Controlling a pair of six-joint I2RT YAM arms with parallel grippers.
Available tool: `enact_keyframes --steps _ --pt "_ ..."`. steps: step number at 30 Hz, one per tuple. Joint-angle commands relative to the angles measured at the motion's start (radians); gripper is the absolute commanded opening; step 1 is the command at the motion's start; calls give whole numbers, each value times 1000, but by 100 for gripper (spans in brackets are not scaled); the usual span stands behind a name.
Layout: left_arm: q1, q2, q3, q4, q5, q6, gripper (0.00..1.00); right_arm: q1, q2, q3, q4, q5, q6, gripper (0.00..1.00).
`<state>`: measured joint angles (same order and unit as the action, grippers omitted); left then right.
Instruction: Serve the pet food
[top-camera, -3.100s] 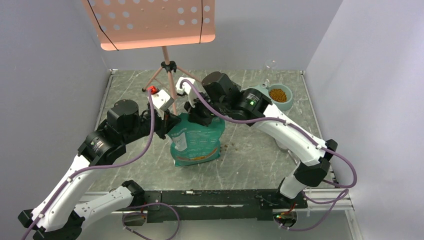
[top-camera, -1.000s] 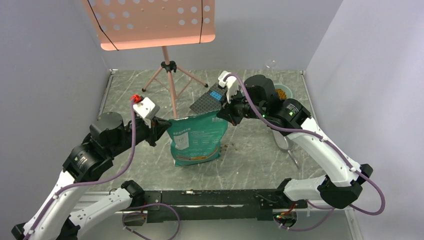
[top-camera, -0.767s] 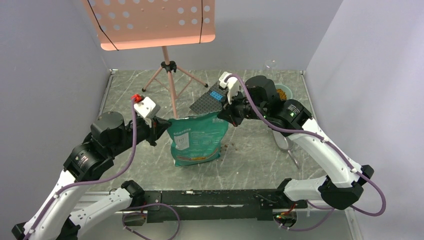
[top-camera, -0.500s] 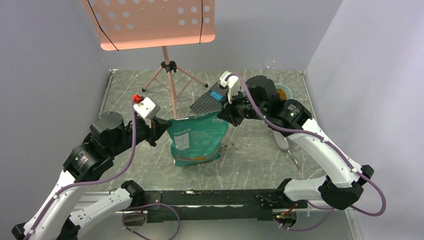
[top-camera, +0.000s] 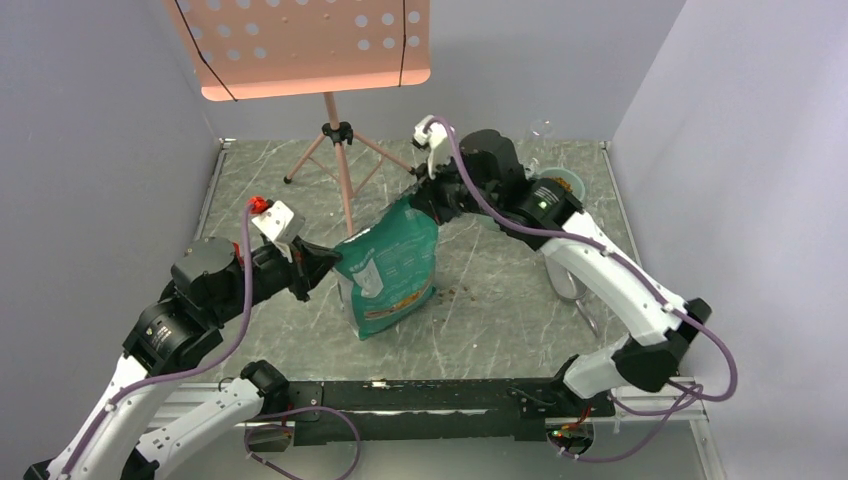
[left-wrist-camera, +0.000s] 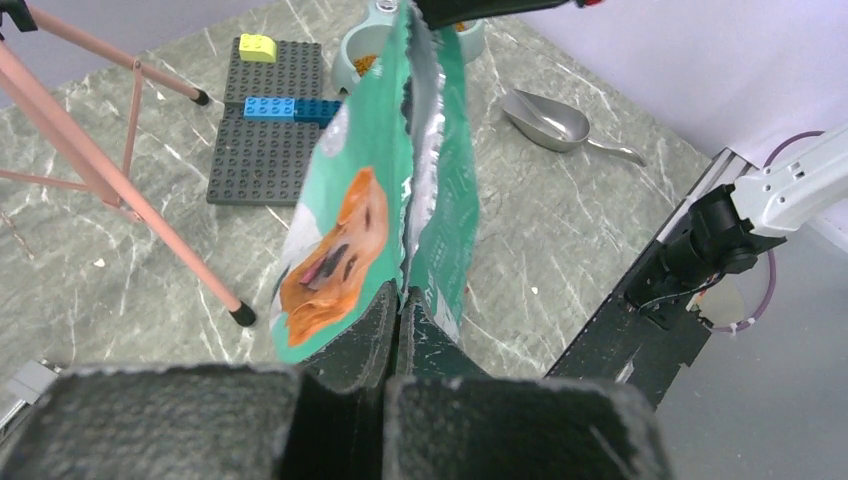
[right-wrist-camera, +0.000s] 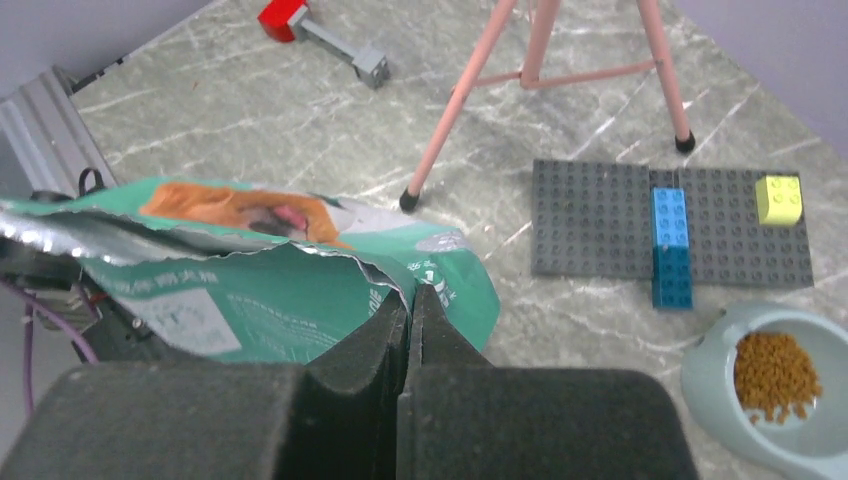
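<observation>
The teal-green bag (top-camera: 390, 265) with a golden dog stands tilted at the table's middle, its torn top open. My left gripper (top-camera: 325, 262) is shut on its left top corner (left-wrist-camera: 398, 300). My right gripper (top-camera: 425, 200) is shut on its right top edge (right-wrist-camera: 410, 295). The pet food (right-wrist-camera: 775, 372) is a brown heap in one cup of the pale blue-grey bowl (right-wrist-camera: 720, 355). It also shows in the left wrist view (left-wrist-camera: 365, 63). A few pellets (top-camera: 462, 291) lie loose on the table right of the bag. In the top view my right arm hides most of the bowl.
A metal scoop (left-wrist-camera: 548, 118) lies right of the bag. A dark baseplate (right-wrist-camera: 600, 220) with blue and yellow bricks lies behind the bag, near the bowl. A pink music stand (top-camera: 335, 130) stands at the back. A red-and-grey object (right-wrist-camera: 300, 25) lies left of its legs.
My right gripper has pulled the bag's top corner back and to the left. The bag now leans and looks narrower. My left arm has shifted slightly left and keeps its hold.
</observation>
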<state>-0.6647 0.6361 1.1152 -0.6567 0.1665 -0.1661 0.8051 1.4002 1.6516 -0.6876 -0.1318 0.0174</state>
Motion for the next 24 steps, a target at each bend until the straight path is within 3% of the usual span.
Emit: enact_keyframes --steps 1,2,3,6,10,16,24 --pt "1 2 55 -62 42 -60 0 -25 85 155 271 -5 -53 0" --pt "1 16 84 -89 34 -55 7 -24 110 173 259 -22 -61 0" --pt "2 31 118 -121 22 -47 23 -25 127 182 251 -33 -68 0" --pt "1 70 232 -209 -15 -25 56 -25 139 162 249 -47 -84 0" --pt "1 141 390 -303 -114 -20 78 -24 136 147 237 -63 -85 0" --pt "2 303 614 -375 -273 -61 82 -24 132 133 218 -85 -66 0" --pt "2 464 701 -333 -319 -49 94 -24 143 169 172 -113 -58 0"
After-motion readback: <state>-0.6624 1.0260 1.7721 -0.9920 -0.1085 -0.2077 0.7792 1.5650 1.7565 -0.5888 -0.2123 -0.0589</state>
